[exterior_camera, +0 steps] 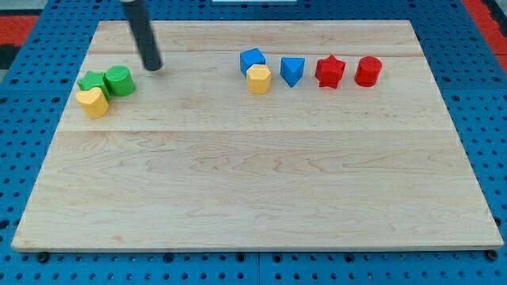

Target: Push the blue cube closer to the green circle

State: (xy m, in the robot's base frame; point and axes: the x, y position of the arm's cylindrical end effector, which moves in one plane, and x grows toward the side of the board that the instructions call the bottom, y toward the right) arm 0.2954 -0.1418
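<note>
**— Where the rod enters at the view's top, how do you see it standing?**

— You see it come down from the top edge, left of centre, leaning slightly so its lower end sits further to the view's right than its upper part. My tip (153,66) rests on the wooden board (253,182) near the upper left, touching no block. You have no jaws to read here: the tool is a plain dark rod, holding nothing.

**— And the blocks around it?**

— You'll find the green circle (119,81) just to the lower left of my tip, close but apart from it. It touches a green star (93,82) on its left, and a yellow heart (93,103) sits against both from below.

**— Where is the blue cube?**

— You'll spot the blue cube (253,61) well to the view's right of my tip, near the top middle of the board, far from the green circle. A yellow hexagon (259,79) presses against its lower right side. Further right, in a row and each apart, you see a blue wedge-like block (292,71), a red star (329,72) and a red cylinder (368,71)
</note>
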